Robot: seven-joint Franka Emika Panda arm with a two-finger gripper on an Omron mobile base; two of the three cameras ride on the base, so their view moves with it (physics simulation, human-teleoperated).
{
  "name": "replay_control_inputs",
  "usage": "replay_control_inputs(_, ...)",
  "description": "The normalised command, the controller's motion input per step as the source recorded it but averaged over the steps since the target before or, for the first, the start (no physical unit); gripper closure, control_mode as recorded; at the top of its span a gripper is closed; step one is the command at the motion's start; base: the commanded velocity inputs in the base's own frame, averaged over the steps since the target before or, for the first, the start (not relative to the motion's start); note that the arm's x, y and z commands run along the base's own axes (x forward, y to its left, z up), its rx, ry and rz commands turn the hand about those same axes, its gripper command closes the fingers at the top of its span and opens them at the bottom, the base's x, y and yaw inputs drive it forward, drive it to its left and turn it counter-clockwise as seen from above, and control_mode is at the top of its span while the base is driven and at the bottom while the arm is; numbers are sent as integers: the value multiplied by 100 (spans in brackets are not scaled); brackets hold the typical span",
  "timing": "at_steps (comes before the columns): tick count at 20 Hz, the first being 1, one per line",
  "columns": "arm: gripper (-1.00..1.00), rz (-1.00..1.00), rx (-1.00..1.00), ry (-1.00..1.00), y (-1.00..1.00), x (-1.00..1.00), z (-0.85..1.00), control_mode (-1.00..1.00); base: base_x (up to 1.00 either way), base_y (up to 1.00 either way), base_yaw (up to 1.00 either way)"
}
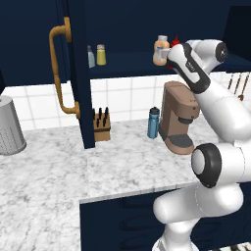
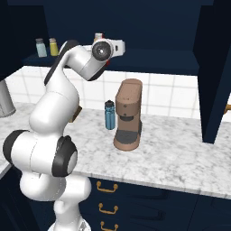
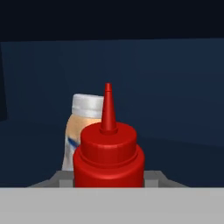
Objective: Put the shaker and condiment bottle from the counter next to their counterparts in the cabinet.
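My gripper (image 3: 108,180) is shut on the condiment bottle (image 3: 108,153), red with a pointed nozzle, inside the cabinet (image 1: 127,66). Just behind and left of it stands the peach-orange bottle (image 3: 81,127) with a pale cap, close by. From the left base view only the red tip (image 1: 175,41) shows past my hand, beside the peach-orange bottle (image 1: 160,50). I cannot tell whether the red bottle rests on the shelf. Further left on the same shelf the yellow-green shaker (image 1: 101,55) stands upright next to the slim grey shaker (image 1: 91,58).
On the counter (image 1: 49,166) below stand a brown coffee machine (image 1: 179,117), a blue flask (image 1: 154,122), a knife block (image 1: 101,126) and a grey canister (image 1: 9,126). The open cabinet door with its brass handle (image 1: 61,68) hangs left; another open door (image 2: 212,67) is on the right.
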Motion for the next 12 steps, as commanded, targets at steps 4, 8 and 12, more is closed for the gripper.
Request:
replay_control_inputs(4,100,0,0,0,-1,6,-8,-100,0,0,0)
replay_control_inputs(8,-100,0,0,0,-1,1,-15,-100,0,0,0)
replay_control_inputs(12,-100,0,0,0,-3,3,-12,-100,0,0,0)
